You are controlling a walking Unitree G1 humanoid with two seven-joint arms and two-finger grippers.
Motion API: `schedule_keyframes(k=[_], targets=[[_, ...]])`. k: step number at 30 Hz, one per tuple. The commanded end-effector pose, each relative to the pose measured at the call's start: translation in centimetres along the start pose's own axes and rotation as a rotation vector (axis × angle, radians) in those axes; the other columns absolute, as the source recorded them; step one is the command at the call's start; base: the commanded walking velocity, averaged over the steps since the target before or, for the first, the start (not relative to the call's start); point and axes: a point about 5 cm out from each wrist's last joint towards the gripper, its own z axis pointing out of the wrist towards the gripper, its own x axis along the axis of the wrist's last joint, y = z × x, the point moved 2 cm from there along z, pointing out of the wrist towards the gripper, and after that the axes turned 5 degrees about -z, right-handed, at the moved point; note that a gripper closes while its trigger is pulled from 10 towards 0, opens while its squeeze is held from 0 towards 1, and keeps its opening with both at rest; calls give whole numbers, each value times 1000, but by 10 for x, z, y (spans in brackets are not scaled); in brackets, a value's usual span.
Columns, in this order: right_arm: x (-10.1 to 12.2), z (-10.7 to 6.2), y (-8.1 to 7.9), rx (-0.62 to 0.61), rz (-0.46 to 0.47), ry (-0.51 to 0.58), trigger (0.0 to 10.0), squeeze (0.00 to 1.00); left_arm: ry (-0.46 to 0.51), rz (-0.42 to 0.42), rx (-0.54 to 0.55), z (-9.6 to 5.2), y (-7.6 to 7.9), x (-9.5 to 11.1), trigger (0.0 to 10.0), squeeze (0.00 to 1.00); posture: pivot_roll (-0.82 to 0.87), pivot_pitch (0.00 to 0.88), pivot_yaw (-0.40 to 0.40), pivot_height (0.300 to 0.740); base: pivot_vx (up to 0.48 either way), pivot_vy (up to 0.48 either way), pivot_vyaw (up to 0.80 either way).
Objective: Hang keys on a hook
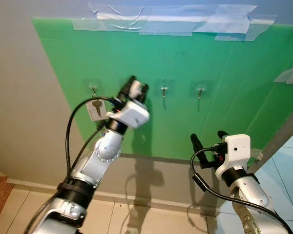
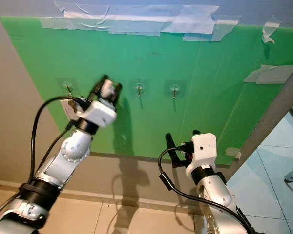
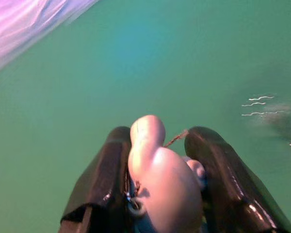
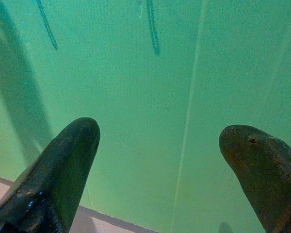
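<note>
The left gripper (image 1: 136,89) is reaching up against a green board (image 1: 224,87) taped to the wall, its two black fingers (image 3: 104,184) clamped on a pale, rounded key fob (image 3: 157,179) — a bit of metal ring and a thin chain are showing between the fingers in the left wrist view. The gripper is sitting between the leftmost hook (image 1: 93,88) and the next visible hook (image 1: 164,89), its tips right at the board. On that leftmost hook a key with a white tag (image 1: 96,108) is already hanging, just beside the left wrist's white housing. A further hook (image 1: 200,90) is standing bare to the right.

Lower and well to the right, the right gripper (image 1: 208,138) is pointing up at the board's lower part — fingers (image 4: 63,170) spread wide, gripping nothing. Strips of clear tape (image 1: 176,22) are holding the board's top edge, and below it a tiled floor (image 1: 136,219) is showing.
</note>
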Motion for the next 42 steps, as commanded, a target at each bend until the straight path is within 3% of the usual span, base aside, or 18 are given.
schedule_keyframes(k=[1, 5, 8, 10, 15, 18, 20, 21, 22, 23, 24, 26, 28, 33, 36, 38, 40, 42], targets=[[-1, -1, 2, -3, -1, -2, 10000, 0, -104, -108, 80, 1, -17, -15, 0, 0, -152, 0, -5, 740, 0, 0, 0], [-2, 0, 2, 0, -3, -4, 10000, 0, -248, -356, 228, 2, -35, -39, 0, 0, -154, 0, -10, 740, 0, 0, 0], [-2, 0, 2, 2, -4, -4, 10000, 0, -295, -441, 284, 0, -41, -49, 0, 0, -157, 0, -10, 740, 0, 0, 0], [-2, -1, 3, 3, -6, -5, 10000, 0, -349, -562, 340, -3, -44, -59, 0, 0, -161, 0, -10, 740, 0, 0, 0], [-2, -1, 4, 1, -11, -8, 10000, 0, -419, -753, 410, -8, -38, -70, 0, 0, -166, 0, -11, 740, 0, 0, 0], [-2, -2, 5, 0, -12, -11, 10000, 0, -479, -931, 457, -12, -28, -78, 0, 0, -167, 0, -11, 740, 0, 0, 0], [-2, -2, 5, 0, -13, -11, 10000, 0, -480, -934, 445, -12, -25, -77, 0, 0, -167, 0, -11, 740, 0, 0, 0], [-2, -2, 5, 0, -13, -12, 10000, 0, -474, -920, 425, -12, -22, -75, 0, 0, -167, 0, -11, 740, 0, 0, 0], [-2, -2, 5, 0, -13, -12, 10000, 0, -454, -834, 397, -10, -23, -71, 0, 0, -167, 0, -12, 740, 0, 0, 0], [-2, -2, 5, 0, -13, -12, 10000, 0, -454, -834, 397, -10, -23, -71, 0, 0, -167, 0, -12, 740, 0, 0, 0], [-3, -2, 5, 1, -14, -12, 10000, 0, -356, -576, 322, -3, -27, -53, 0, 0, -166, 0, -13, 740, 0, 0, 0], [-3, -2, 5, 1, -14, -11, 10000, 0, -228, -325, 259, 5, -30, -30, 0, 0, -165, 0, -12, 740, 0, 0, 0], [-2, -2, 5, 1, -15, -9, 10000, 0, -153, -208, 222, 9, -30, -16, 0, 0, -164, 0, -12, 740, 0, 0, 0], [0, -1, 5, -3, -18, 4, 10000, 0, -123, -195, 176, 8, -29, -8, 0, 0, -164, 0, -4, 740, 0, 0, 0], [0, -1, 6, -11, -19, 6, 10000, 0, -124, -196, 125, 0, -27, -1, 0, 0, -160, 0, 8, 740, 0, 0, 0], [-1, -3, 7, -18, -18, 5, 10000, 0, -100, -131, 59, -14, -21, 10, 0, 0, -153, 0, 8, 740, 0, 0, 0], [-1, -3, 7, -18, -18, 5, 10000, 0, -100, -131, 59, -14, -21, 10, 0, 0, -153, 0, 8, 740, 0, 0, 0], [-3, -1, 6, -18, -16, 1, 10000, 0, -87, -87, -10, -25, -11, 17, 0, 0, -135, 0, 3, 740, 0, 0, 0]])
